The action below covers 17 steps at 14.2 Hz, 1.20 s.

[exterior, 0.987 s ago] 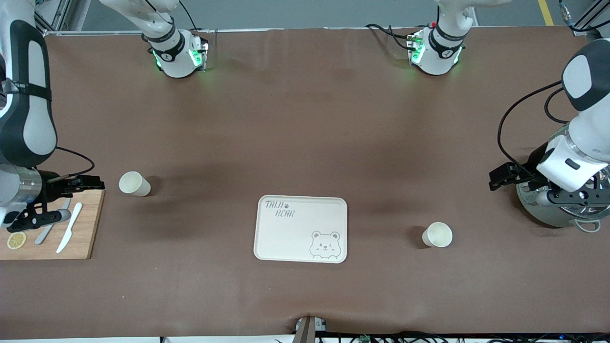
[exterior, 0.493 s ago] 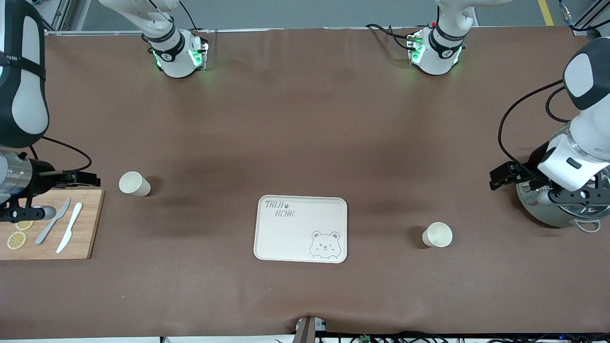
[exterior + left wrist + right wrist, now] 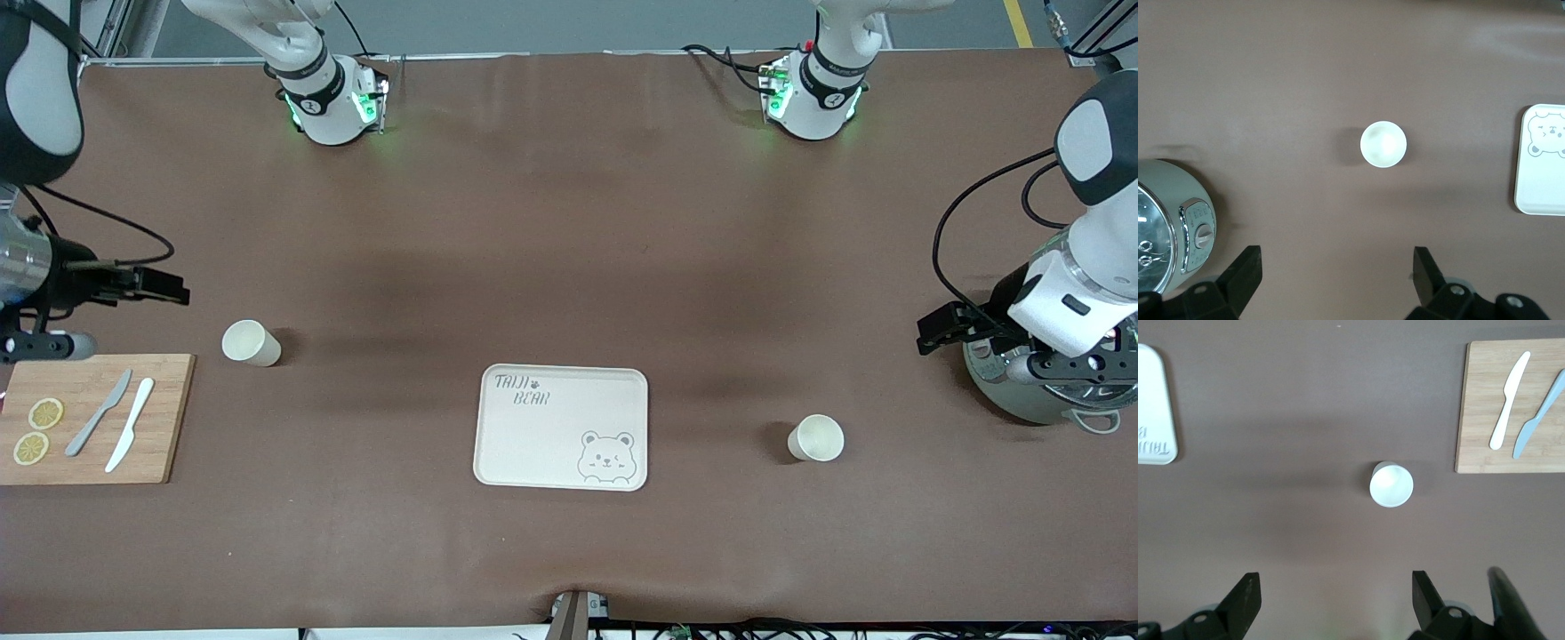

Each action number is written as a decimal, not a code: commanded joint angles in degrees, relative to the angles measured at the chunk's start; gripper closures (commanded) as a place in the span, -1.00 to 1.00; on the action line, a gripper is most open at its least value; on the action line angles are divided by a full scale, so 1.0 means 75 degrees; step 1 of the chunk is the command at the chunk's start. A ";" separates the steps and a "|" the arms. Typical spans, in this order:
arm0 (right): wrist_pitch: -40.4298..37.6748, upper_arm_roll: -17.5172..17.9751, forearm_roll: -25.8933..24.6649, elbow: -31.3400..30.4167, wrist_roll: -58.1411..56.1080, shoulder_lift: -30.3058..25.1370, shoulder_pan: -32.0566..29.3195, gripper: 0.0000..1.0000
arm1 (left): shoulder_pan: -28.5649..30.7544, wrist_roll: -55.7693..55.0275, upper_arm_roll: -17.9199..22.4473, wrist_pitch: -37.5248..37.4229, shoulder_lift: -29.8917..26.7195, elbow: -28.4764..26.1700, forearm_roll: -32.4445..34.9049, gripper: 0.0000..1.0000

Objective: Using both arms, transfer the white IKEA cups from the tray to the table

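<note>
Standing upright, two plain cream cups (image 3: 251, 342) (image 3: 815, 438) flank tray (image 3: 562, 427).

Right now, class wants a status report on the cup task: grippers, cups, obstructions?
Left gripper open, above the cooker. Right gripper open, near the cutting board. Both cups upright on the table, either side of the tray. Nothing blocking.

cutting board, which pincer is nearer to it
Right. The right pincer hangs just off the cutting board, open, by the cup at that end. The left pincer is at the table's left-arm end, over the cooker.
</note>
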 commanded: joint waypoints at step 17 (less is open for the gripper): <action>-0.0245 -0.0009 -0.0035 -0.1335 -0.0367 -0.2086 0.0207 -1.00 | 0.0104 0.0087 -0.0033 -0.0174 -0.0076 0.0053 0.0082 -1.00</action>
